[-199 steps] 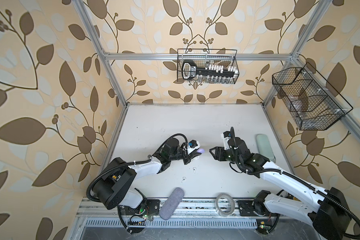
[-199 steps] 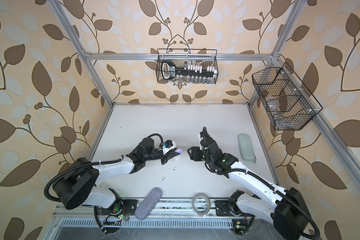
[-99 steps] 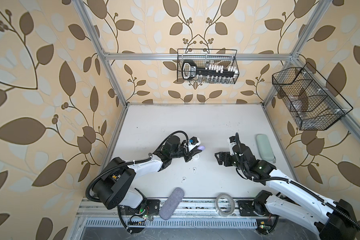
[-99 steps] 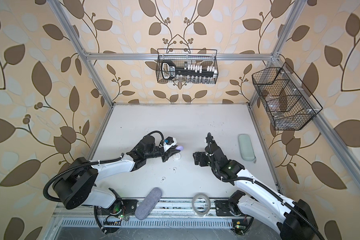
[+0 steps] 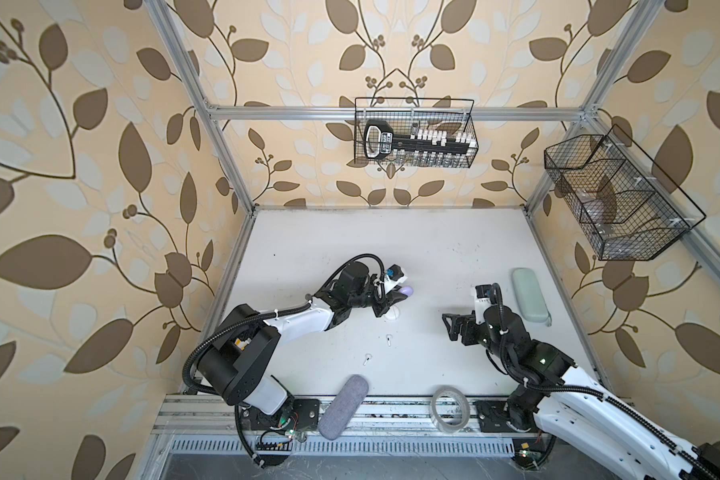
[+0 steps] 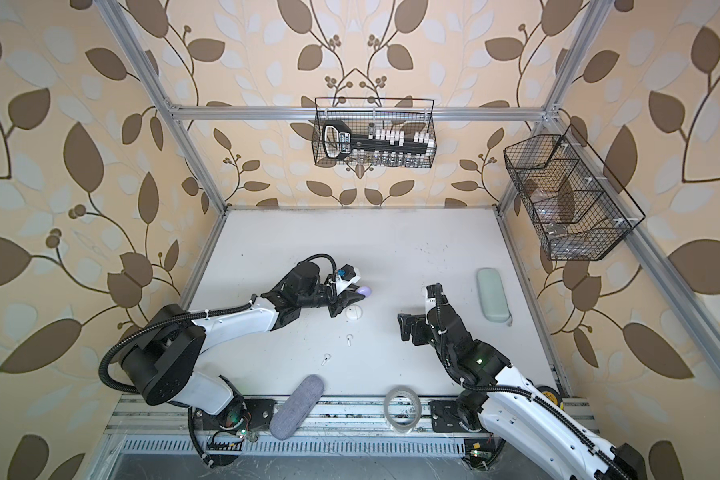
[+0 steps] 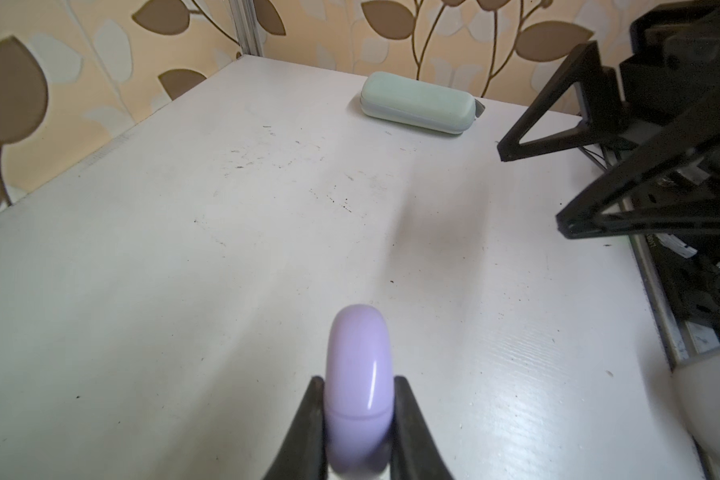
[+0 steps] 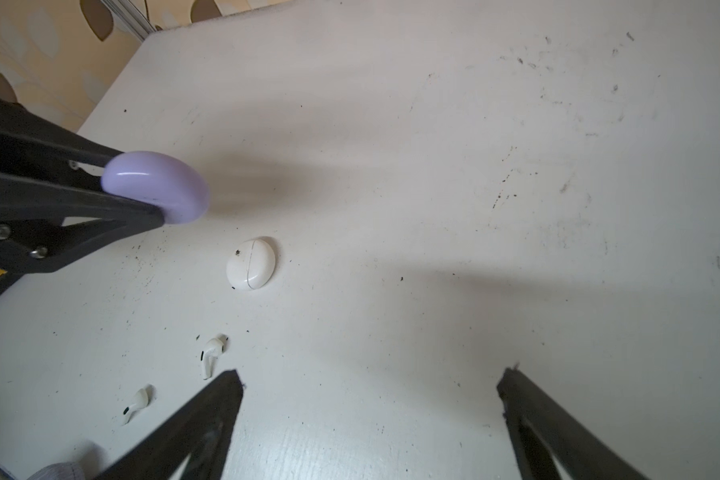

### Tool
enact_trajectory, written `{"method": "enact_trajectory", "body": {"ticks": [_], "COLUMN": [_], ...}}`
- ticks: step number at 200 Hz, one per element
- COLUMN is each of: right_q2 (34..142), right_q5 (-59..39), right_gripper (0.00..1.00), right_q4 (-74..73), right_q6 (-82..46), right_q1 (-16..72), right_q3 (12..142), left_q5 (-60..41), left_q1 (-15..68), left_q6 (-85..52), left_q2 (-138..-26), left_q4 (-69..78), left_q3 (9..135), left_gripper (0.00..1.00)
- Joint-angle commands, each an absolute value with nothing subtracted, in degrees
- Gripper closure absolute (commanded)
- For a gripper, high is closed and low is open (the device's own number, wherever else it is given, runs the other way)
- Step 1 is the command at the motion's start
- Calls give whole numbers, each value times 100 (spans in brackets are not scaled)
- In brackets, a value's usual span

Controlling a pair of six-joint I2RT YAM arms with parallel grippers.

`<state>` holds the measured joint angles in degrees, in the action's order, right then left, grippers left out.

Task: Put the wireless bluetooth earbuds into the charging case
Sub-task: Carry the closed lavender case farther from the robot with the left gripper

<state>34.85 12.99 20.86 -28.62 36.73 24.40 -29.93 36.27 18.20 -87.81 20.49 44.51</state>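
1. The left gripper (image 7: 358,380) clamps the shut lilac case (image 8: 159,183), lifted just beside the white case (image 8: 251,263).
2. The right gripper (image 8: 371,372) is spread and empty.
3. Two white earbuds (image 8: 213,351) lie near the white case, not yet inserted.

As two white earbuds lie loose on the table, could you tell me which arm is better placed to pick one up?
Probably the right arm: the right tool is open and empty, facing the white earbuds, while the left tool is shut on the lilac case.

The right gripper (image 5: 448,328) has drawn back from the lilac case (image 5: 408,291), its fingers (image 8: 219,397) now spread wider.
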Motion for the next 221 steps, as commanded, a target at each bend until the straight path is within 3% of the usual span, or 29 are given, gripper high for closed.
{"method": "enact_trajectory", "body": {"ticks": [1,132,221], "right_q2": [3229,2952,2817], "right_q5": [1495,2559,2579], "right_gripper": [1,2,3], "right_q4": [2102,2152,1755], "right_q6": [-2746,-2909,-2751], "right_q1": [3744,4586,4715], "right_q3": [2307,2218,2040], "left_q5": [-2997,-2991,-3307], "left_q1": [3593,3593,3542], "left_q6": [1593,-65,-1334], "left_q2": [-8951,-10547,-11719], "left_q4": [1508,303,-46], "left_q3": [5042,7097,8340], "left_gripper": [100,100,100]}}
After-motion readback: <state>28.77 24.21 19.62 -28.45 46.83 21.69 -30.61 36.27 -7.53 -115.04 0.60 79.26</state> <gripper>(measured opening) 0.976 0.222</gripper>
